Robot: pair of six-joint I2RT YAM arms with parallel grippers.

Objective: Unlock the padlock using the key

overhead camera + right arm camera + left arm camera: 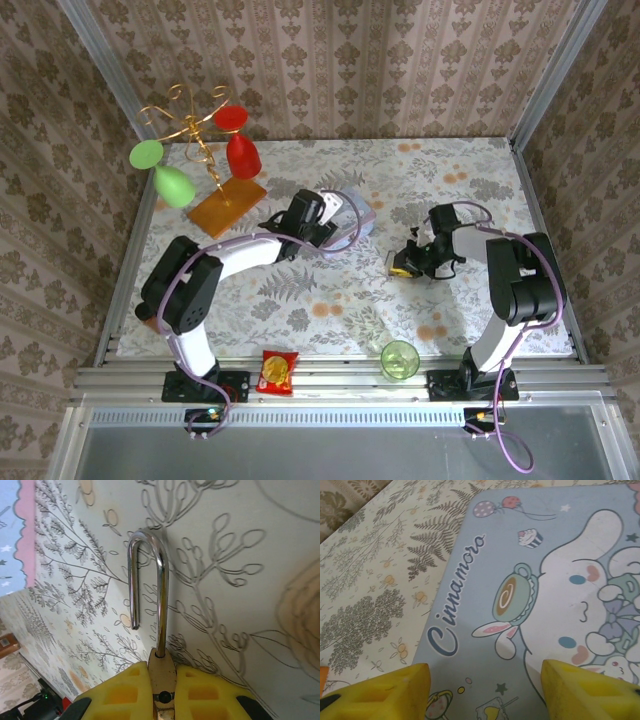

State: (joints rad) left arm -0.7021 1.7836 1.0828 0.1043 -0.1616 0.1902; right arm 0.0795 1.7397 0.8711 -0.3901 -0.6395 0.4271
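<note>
My right gripper (410, 260) is shut on the brass padlock (399, 266) just above the table, right of centre. In the right wrist view the padlock's narrow brass body (162, 677) is squeezed between the yellow fingers (125, 692). Its silvery shackle (161, 590) stands out ahead, and the shackle's short leg ends free, out of the body. The key is out of view. My left gripper (312, 218) hangs open over a pale blue tin (347, 220). Its yellow fingertips (385, 690) straddle the tin's cartoon lid (530, 580), touching nothing.
A gold glass rack (205, 150) on an orange base holds red and green plastic glasses at the back left. A green cup (400, 358) and a red snack packet (277, 371) sit at the near edge. Papered walls close in the floral table (450, 180).
</note>
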